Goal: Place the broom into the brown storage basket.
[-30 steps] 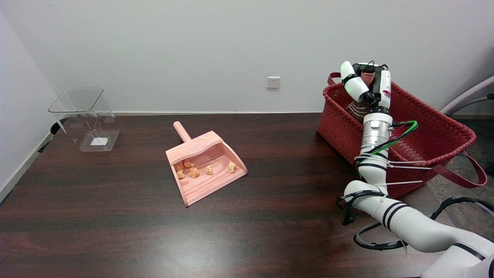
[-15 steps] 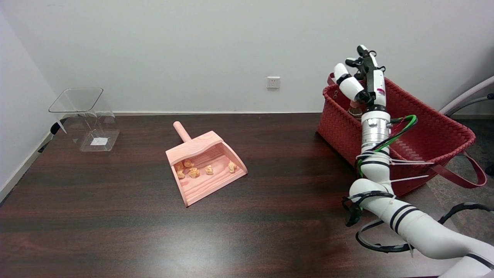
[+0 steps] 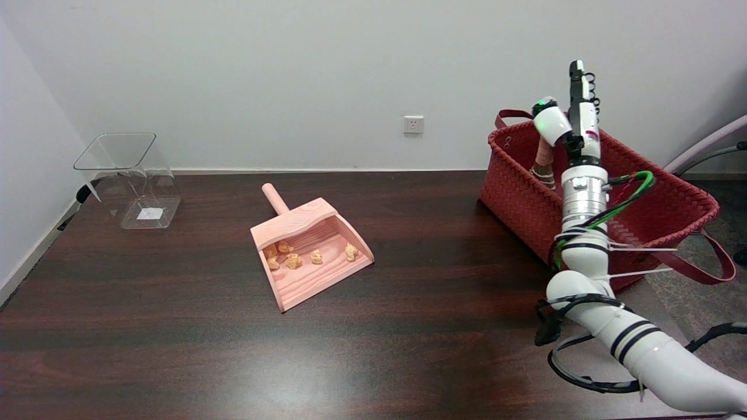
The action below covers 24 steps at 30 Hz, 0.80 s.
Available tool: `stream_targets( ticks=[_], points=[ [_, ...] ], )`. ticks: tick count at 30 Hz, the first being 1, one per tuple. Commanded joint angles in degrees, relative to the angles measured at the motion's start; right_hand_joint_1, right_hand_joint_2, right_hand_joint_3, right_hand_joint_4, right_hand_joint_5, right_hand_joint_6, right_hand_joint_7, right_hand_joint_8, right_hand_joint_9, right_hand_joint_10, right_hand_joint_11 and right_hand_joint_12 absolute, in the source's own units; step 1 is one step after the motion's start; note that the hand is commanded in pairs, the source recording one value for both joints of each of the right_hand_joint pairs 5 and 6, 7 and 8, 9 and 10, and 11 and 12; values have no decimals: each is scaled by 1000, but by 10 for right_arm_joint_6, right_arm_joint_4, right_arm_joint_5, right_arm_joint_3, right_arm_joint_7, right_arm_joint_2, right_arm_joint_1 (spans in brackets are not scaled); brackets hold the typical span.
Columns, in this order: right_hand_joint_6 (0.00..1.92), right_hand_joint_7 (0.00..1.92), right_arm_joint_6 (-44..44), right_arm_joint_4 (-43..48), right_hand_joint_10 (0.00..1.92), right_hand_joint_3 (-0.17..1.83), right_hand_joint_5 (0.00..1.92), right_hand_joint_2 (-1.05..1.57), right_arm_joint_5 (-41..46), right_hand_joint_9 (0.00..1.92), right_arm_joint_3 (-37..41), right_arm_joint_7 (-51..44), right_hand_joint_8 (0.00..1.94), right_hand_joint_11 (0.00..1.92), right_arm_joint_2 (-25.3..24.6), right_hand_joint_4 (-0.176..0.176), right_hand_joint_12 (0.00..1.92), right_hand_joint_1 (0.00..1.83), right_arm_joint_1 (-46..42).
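Nearby, the dark table (image 3: 175, 326) carries a pink dustpan (image 3: 312, 251) with small crumbs in it. Farther right, the right hand (image 3: 575, 116) hovers above the brown storage basket (image 3: 519, 198), fingers spread and holding nothing. The broom (image 3: 544, 166) leans inside the basket.

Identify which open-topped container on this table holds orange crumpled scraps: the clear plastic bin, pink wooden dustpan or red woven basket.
The pink wooden dustpan at mid-table; the orange scraps lie in its tray.

Right robot hand (image 3: 575, 114) raised upright on its white arm, fingers apart, empty.
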Motion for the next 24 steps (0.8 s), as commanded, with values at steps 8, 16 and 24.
stream_targets(
  ticks=[8, 16, 24],
  points=[
    [0, 0, 46, 141, 0, 1468, 0, 1191, 58, 0, 35, 155, 0, 0, 47, 0, 0, 217, -106],
    [0, 0, 95, 134, 0, 1437, 0, 1254, 62, 0, 42, 159, 0, 0, 45, 0, 0, 162, -115],
    [0, 0, 123, 122, 0, 1315, 0, 1257, 58, 0, 80, 151, 0, 0, 45, 0, 0, 204, -147]
  ],
)
